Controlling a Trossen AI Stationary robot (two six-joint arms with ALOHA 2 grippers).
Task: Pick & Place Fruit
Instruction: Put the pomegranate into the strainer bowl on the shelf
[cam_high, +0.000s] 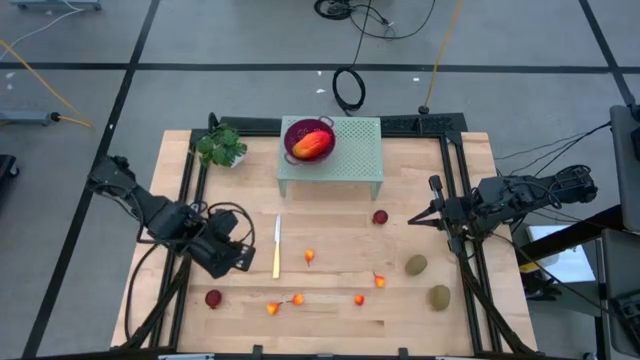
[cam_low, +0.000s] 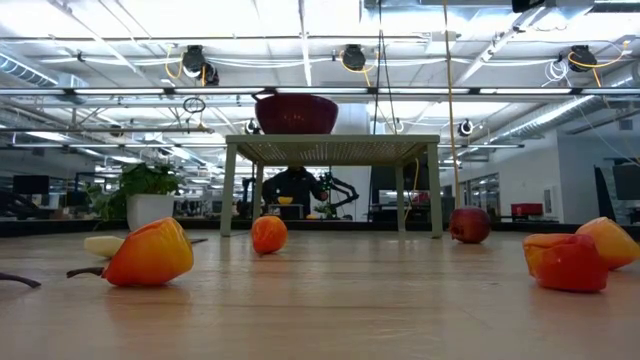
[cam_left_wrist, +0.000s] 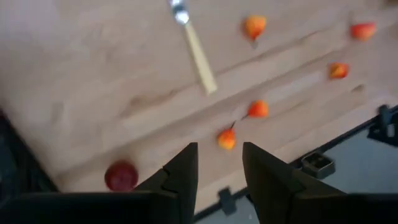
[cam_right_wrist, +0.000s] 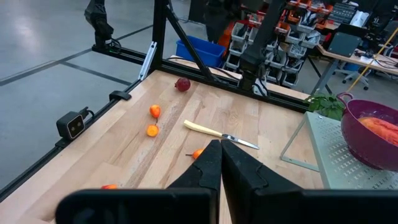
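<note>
The green stand (cam_high: 332, 158) with the purple bowl (cam_high: 310, 139) blocks the table's twelve o'clock edge, with the leafy plant (cam_high: 221, 146) at eleven. Bare wood lies between the stand and the knife (cam_high: 277, 246) at the centre. Small orange fruits (cam_high: 298, 299) are strewn along six o'clock; two kiwis (cam_high: 427, 281) crowd four o'clock. Black frame rails (cam_high: 458, 190) close both sides.

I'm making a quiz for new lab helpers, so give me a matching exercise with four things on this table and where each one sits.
Things:
1. mango
2. knife
3. plant
4. kiwis

Places:
A. table's far-left corner
B. near the right arm, on the bare wood
C. inside the purple bowl on the green stand
D. flat on the wood beside the left hand

Pairs: 1-C, 2-D, 3-A, 4-B
</note>
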